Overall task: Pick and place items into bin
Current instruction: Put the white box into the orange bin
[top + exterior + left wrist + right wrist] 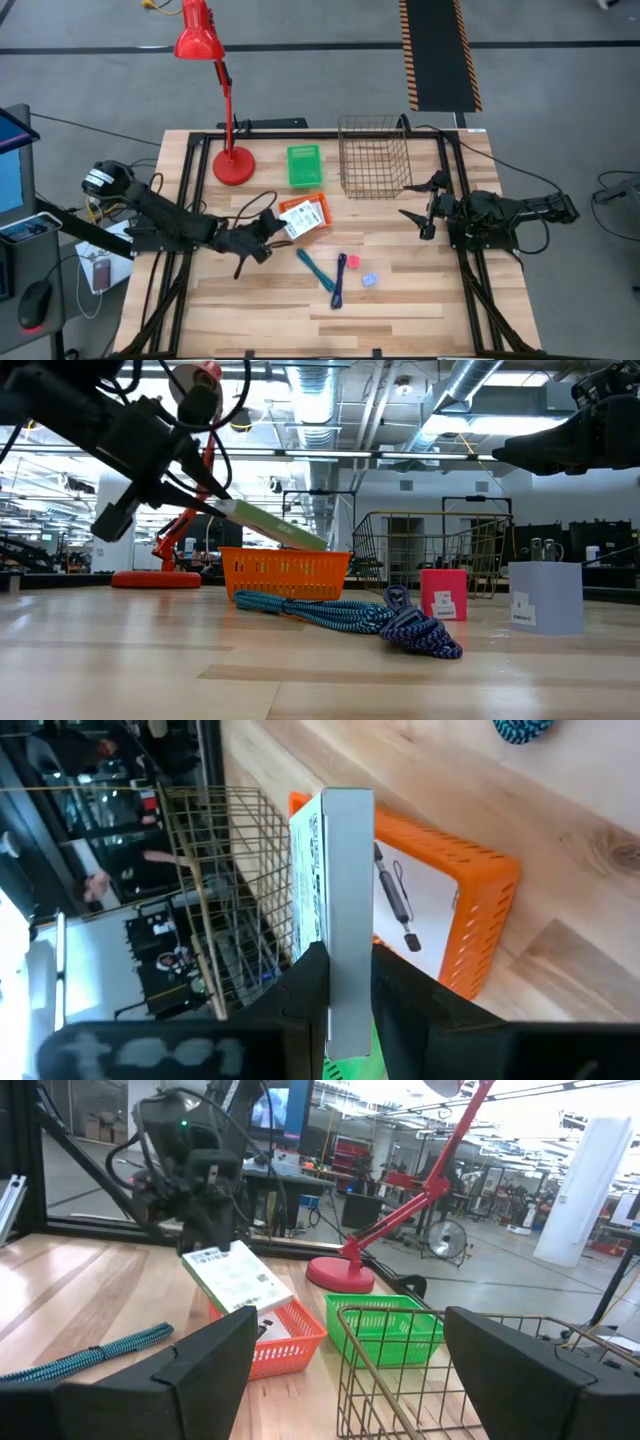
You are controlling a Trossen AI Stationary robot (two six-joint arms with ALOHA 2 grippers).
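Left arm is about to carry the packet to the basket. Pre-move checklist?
1. Grip: left end effector shut on packet. Ok.
2. Grip security: packet is held by one edge. Whether it will slip, cannot tell.
3. Lift clearance: packet is in the air above the orange tray. Ok.
4. Target: basket is upright with its top open. Ok.
5. Right end effector: open, beside the basket and apart from it. Ok, but near the route.
6. Lamp: on the far side of the green tray from the basket, off the route. Ok.
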